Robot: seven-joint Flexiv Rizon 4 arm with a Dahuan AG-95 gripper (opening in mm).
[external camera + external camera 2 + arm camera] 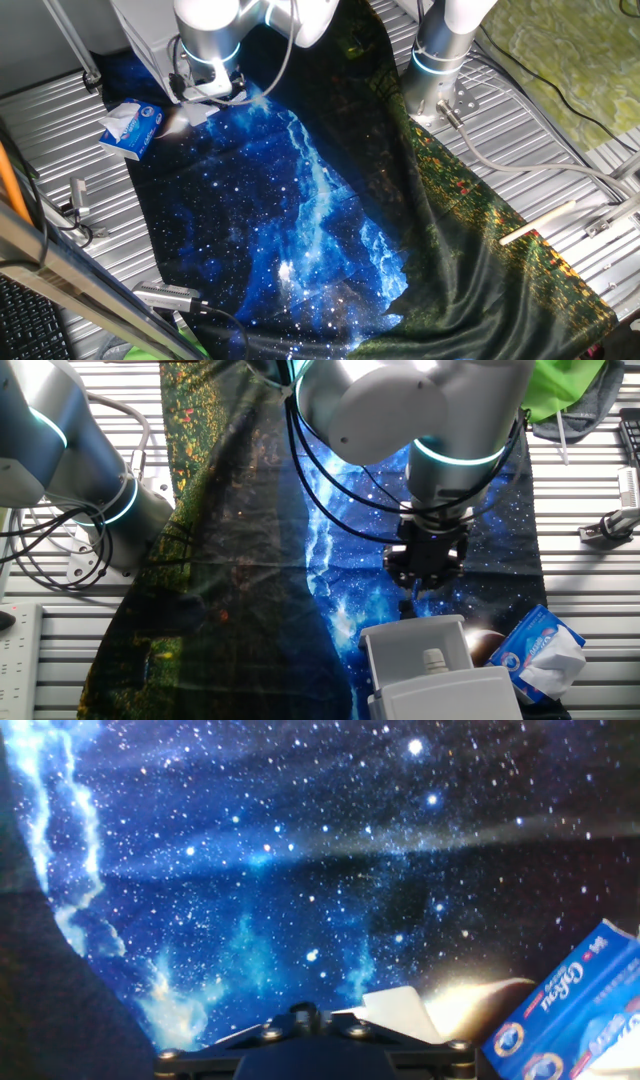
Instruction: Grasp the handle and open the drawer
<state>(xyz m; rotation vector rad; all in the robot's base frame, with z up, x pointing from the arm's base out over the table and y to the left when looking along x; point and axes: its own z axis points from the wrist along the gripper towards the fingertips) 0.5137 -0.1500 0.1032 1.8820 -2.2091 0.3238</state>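
The pale grey-white boxy unit [450, 695] stands at the cloth's edge. Its drawer [400, 640] sticks out toward my gripper, with its open top showing. A small pale knob [432, 658] shows inside the drawer's outline, and I cannot make out a handle for sure. My gripper [418, 592] hangs just beyond the drawer's front rim, slightly above it and apart from it. In the other fixed view, my gripper [205, 92] partly hides the unit [150, 35]. The hand view shows only the gripper's dark base [300, 1055] and a white corner [400, 1010]; the fingers are hidden.
A small blue-and-white carton [535, 650] lies right beside the unit; it also shows in one fixed view [130, 128] and the hand view [575, 1020]. A starry blue cloth [290, 210] covers the table. A second arm's base [440, 60] stands on the cloth's far side.
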